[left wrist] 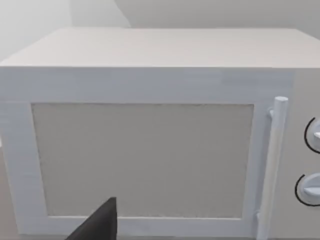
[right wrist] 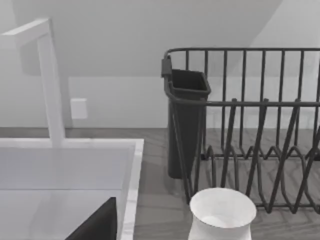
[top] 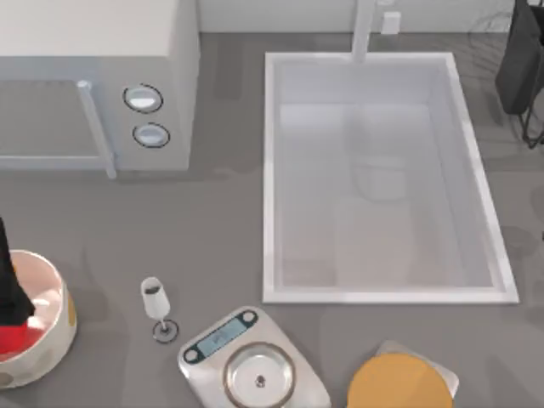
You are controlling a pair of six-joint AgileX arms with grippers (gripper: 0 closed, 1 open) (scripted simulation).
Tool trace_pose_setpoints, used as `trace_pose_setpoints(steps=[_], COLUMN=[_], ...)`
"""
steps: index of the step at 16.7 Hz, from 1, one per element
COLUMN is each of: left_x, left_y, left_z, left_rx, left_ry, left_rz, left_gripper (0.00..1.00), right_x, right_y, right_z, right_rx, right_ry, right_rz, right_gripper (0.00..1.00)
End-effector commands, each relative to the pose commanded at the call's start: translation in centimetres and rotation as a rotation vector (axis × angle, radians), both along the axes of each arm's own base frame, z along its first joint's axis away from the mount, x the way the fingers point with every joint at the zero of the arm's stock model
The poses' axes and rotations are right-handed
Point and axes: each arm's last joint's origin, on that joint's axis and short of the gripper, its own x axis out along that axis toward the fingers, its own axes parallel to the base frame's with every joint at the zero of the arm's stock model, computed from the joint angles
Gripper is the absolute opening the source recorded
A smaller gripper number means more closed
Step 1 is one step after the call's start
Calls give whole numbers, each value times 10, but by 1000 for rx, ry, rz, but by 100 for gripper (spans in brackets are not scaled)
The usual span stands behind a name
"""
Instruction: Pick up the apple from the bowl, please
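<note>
At the top view's left edge, the left arm's black gripper (top: 12, 293) is held level, partly hiding the wide, glossy cream-white bowl with yellow-orange spots (top: 53, 340), which is sitting on the grey worktop (top: 212, 246). Its fingers are not yet at the small, smooth, bright red apple (top: 13, 338) lying inside the bowl, and I cannot tell whether they are clenched or released. The left wrist view is facing a white microwave oven (left wrist: 150, 150).

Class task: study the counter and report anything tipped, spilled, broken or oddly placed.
Nothing stands out. The wine glass stands upright beside the scale, the apple sits in the bowl, and nothing looks spilled.
</note>
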Motion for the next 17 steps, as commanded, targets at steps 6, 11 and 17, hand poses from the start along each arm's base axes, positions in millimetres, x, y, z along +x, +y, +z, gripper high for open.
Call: trace_pose_setpoints(steps=[6,11,17], left_x=[0,0,1], left_y=[0,0,0], left_z=[0,0,8], left_rx=[0,0,3], left_ry=[0,0,69], left_rz=[0,0,2], left_gripper=[100,100,100], right_x=[0,0,0], right_y=[0,0,0], right_z=[0,0,0], right_rx=[0,0,0], right_ry=[0,0,0], right_rz=[0,0,0], right_gripper=[100,100,100])
